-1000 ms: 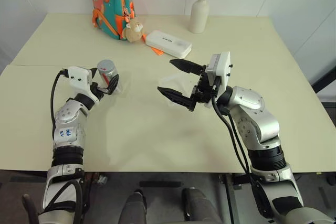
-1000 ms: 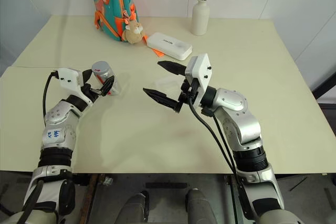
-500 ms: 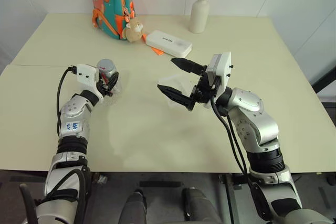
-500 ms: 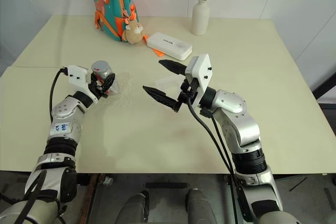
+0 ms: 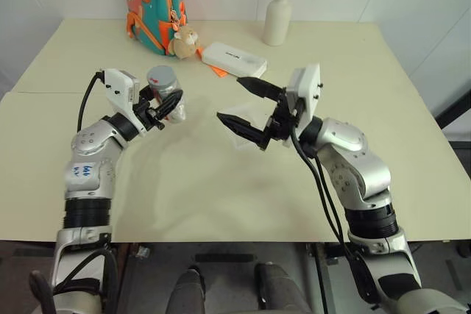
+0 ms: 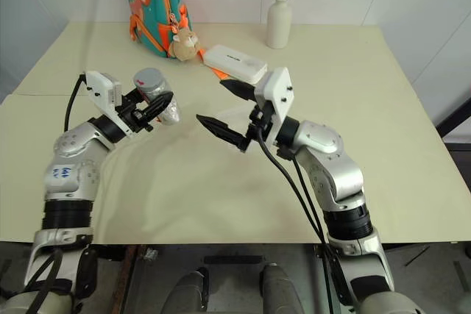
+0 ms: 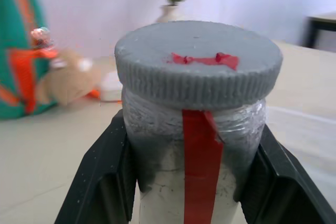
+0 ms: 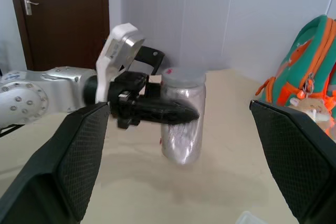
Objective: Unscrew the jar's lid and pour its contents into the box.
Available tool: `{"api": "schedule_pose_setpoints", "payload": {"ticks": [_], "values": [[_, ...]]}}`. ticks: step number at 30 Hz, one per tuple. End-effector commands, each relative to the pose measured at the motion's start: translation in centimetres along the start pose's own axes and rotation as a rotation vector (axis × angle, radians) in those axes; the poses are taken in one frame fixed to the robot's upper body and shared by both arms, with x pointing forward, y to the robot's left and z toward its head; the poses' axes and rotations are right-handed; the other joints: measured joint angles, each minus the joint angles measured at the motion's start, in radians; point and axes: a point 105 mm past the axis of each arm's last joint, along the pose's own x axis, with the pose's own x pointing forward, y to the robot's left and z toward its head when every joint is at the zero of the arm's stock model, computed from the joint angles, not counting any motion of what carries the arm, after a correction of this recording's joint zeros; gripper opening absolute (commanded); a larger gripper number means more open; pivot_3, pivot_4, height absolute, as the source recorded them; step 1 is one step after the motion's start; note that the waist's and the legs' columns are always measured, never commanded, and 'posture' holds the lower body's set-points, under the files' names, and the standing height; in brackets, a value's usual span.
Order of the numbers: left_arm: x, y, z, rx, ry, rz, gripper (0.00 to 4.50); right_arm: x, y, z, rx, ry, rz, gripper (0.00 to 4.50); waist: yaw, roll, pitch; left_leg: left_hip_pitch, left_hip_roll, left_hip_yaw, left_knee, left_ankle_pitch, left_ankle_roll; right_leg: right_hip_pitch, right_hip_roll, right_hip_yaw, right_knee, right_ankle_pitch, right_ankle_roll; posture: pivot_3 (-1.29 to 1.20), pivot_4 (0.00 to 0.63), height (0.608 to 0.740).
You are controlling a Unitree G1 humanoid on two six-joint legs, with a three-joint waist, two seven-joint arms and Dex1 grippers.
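- The left gripper (image 5: pixel 168 106) has its jaws clamped on the jar (image 5: pixel 166 93), held upright above the surface (image 5: pixel 184 174), grey lid (image 7: pixel 198 61) screwed on.
- The right gripper (image 5: pixel 239 104) has jaws spread wide, pointing at the jar, apart from it.
- The clear box (image 5: pixel 250 124) lies beneath the right gripper.

Almost no readable writing in the scene.
The white oblong plastic case with rounded corners (image 5: pixel 235 60) on the cream table carries a small dark printed mark on top, too small to read. A white sticker with blue handwritten characters (image 5: pixel 82 170) sits on the robot's silver left forearm; they look like digits or letters, but cannot be made out.
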Motion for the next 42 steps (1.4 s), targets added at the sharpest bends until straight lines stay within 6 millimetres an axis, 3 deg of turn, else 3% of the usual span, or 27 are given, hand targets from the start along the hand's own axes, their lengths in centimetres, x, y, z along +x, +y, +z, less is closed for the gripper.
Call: {"api": "schedule_pose_setpoints", "payload": {"ticks": [1,6,24,27,31,36,42], "values": [[0.3,-4.5,1.2,0.006,0.014,-0.228,2.03,2.1,1.2,1.8,0.024,-0.022,0.045,4.5,0.0,0.0,0.0,0.0,0.0,0.0,0.0,0.0,0.0,0.0,0.0,0.0,0.0,0.0,0.0,0.0,0.15,0.74],[0.7,-6.7,1.0,0.016,0.031,-0.325,2.03,3.8,1.5,1.3,0.087,0.024,0.053,4.5,0.003,0.0,0.0,0.0,0.0,0.0,0.0,0.0,0.0,0.0,0.0,0.0,0.0,0.0,-0.001,0.0,0.15,0.74],[1.5,-7.4,1.4,0.001,-0.001,-0.336,2.03,3.9,0.5,-0.6,0.124,0.115,0.01,4.5,0.002,0.0,0.0,-0.001,0.0,0.0,-0.002,0.0,0.0,-0.002,0.0,0.0,-0.003,0.0,-0.001,0.0,0.15,0.74],[1.5,-7.4,1.6,-0.002,-0.009,-0.332,2.03,3.7,0.3,-0.9,0.13,0.12,-0.001,3.89,0.002,0.0,0.0,-0.001,0.0,0.0,-0.002,0.0,0.0,-0.002,0.0,0.0,-0.003,0.0,-0.001,0.0,0.15,0.74],[1.6,-7.4,2.0,-0.008,-0.029,-0.332,2.03,3.5,0.2,-1.1,0.145,0.125,-0.001,2.58,0.002,0.0,0.0,-0.002,0.0,0.0,-0.003,0.0,0.0,-0.002,0.0,0.0,-0.004,0.0,-0.001,0.0,0.15,0.74],[1.4,-7.4,2.8,-0.033,-0.064,-0.348,2.03,3.1,-0.1,-1.4,0.17,0.131,0.005,2.55,0.002,0.0,0.0,-0.002,0.0,0.0,-0.004,0.0,0.0,-0.001,0.0,0.0,-0.005,0.0,-0.001,0.0,0.15,0.74],[0.0,-8.8,4.6,-0.036,-0.139,-0.584,2.03,1.3,0.9,0.0,0.198,0.119,0.311,2.55,0.003,0.0,0.0,-0.003,0.0,0.0,-0.004,0.0,0.001,-0.002,0.0,0.0,-0.008,0.0,-0.001,0.0,0.15,0.74]]}}
